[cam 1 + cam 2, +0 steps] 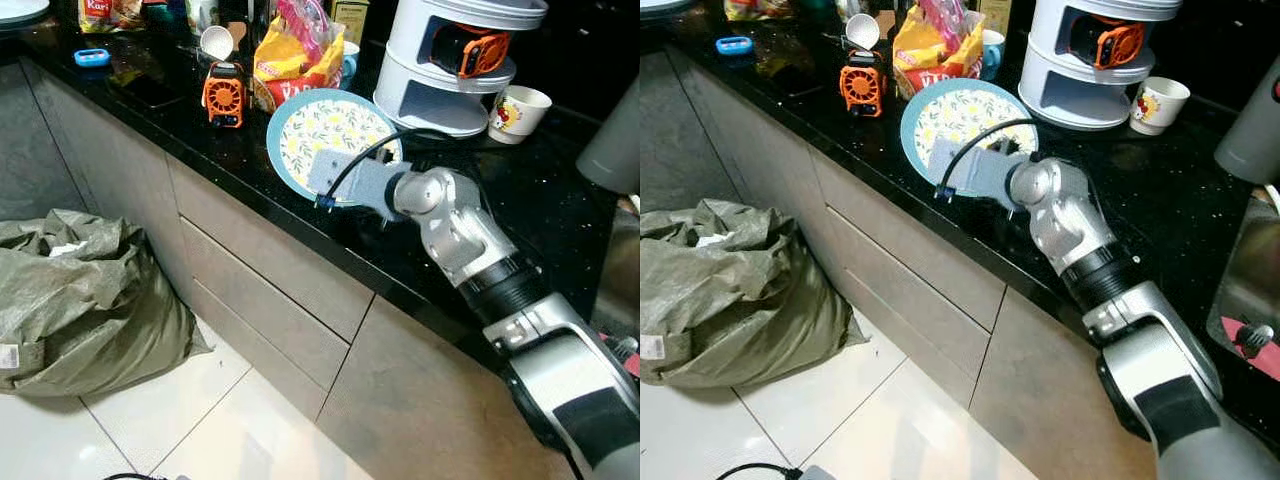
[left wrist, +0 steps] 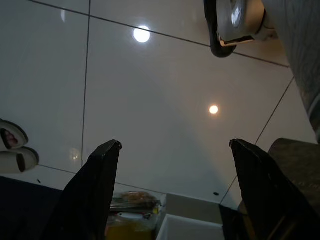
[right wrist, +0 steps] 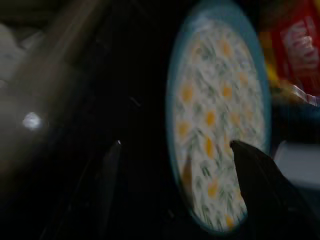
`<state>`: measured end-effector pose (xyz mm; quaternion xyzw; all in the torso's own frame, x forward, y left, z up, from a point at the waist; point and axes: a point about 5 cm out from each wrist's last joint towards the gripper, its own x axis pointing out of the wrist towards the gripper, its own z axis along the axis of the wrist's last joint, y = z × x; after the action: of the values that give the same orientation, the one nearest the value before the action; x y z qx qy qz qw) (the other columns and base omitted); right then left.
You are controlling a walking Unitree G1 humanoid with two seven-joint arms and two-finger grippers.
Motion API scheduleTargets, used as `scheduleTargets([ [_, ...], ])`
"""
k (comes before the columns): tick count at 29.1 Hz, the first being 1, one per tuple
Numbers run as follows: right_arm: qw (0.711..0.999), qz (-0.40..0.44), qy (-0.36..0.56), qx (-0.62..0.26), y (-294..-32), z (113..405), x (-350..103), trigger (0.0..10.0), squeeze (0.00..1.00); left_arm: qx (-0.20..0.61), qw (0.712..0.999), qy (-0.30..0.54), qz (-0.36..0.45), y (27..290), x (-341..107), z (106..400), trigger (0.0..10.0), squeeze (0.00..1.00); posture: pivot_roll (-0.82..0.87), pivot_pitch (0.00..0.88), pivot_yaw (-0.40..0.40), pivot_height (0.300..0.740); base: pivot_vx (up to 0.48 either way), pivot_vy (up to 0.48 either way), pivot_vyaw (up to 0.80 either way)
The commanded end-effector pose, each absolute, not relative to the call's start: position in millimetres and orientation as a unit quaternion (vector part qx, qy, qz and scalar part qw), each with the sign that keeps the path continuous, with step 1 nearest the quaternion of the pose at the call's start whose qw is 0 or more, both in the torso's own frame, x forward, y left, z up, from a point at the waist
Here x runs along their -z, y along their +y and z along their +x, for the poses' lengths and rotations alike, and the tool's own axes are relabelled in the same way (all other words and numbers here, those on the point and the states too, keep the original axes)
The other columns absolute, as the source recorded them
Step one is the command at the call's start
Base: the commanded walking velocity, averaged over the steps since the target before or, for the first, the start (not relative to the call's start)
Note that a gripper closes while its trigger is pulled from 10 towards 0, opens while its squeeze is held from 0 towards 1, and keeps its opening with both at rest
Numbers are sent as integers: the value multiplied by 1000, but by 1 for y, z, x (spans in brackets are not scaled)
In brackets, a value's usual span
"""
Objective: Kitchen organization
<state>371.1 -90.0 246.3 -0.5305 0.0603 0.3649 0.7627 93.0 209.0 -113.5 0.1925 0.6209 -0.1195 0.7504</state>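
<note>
A floral plate (image 1: 325, 135) with a blue rim is seen lying on the black granite countertop (image 1: 520, 200), near its front edge, as the robot's right arm is stretched across the counter toward it. The right gripper (image 3: 175, 195) is held at the plate's near rim; in the blurred right wrist view its two black fingers (image 3: 260, 185) are spread apart, one over the plate's patterned face and the other over the dark counter beside it, and nothing is gripped between them.

Behind the plate, a yellow and red snack bag (image 1: 295, 60) is propped, with a small orange fan (image 1: 224, 97) just to its left and a white cup (image 1: 216, 42) behind the fan. To the right, a white tiered rack (image 1: 455, 60) is stood on the counter, an orange and black device (image 1: 470, 50) being lodged in its upper opening, and a white printed mug (image 1: 520, 112) is set just beside the rack. A blue object (image 1: 92, 57) is left near the counter's far left end.

On the white tiled floor (image 1: 230, 420), a crumpled green sack (image 1: 85, 300) is slumped against the grey drawer fronts (image 1: 270, 290).

The left gripper (image 2: 170, 200) is pointed down at the glossy tiles, its fingers wide apart and empty.
</note>
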Motion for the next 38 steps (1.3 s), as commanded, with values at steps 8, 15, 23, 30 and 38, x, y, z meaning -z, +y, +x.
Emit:
scheduleTargets([
  [8,731,-511,119,-436,-79,361,-207,10000,0,119,747,624,196,211,114,90,10000,0,69,110,-73,740,0,0,0],
  [15,769,-445,94,-450,-72,360,-220,10000,0,119,748,623,196,211,114,90,10000,0,70,108,-73,740,0,0,0],
  [23,794,-250,2,-554,-51,344,-256,10000,0,120,748,623,195,211,114,91,10000,0,72,102,-78,740,0,0,0],
  [30,830,-174,-77,-524,-37,351,-281,10000,0,120,749,622,194,211,113,91,10000,0,76,96,-82,740,0,0,0],
  [38,842,-339,-48,-417,-36,369,-261,10000,0,121,749,622,193,210,114,92,10000,0,78,101,-80,740,0,0,0],
])
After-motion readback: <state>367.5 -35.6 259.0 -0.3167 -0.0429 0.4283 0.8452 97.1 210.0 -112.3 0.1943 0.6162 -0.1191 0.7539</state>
